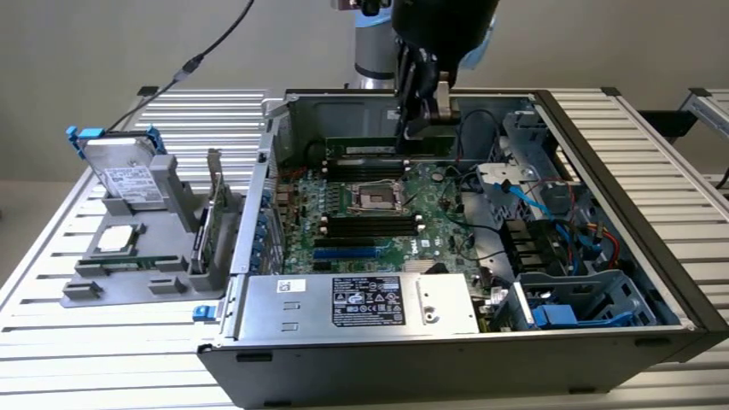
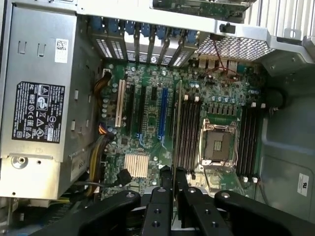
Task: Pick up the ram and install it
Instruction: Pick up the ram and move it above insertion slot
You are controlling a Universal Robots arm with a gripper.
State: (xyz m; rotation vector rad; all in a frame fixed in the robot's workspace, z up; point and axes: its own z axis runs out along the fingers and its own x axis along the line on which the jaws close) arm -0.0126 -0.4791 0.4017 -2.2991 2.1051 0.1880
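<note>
The hand (image 1: 417, 128) pinches the ram (image 1: 362, 148) in the exterior view's upper centre, over the motherboard (image 1: 393, 243) slots inside the case (image 1: 341, 376).

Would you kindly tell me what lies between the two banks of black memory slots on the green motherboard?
The square metal-framed processor socket, visible in both views.

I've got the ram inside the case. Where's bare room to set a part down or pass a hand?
Bare slatted table nearer the camera than the grey fixture, and a strip off the exterior view's right of the case. Inside is crowded: the gripper, shut on the ram, over the far slots; cables along that side.
</note>
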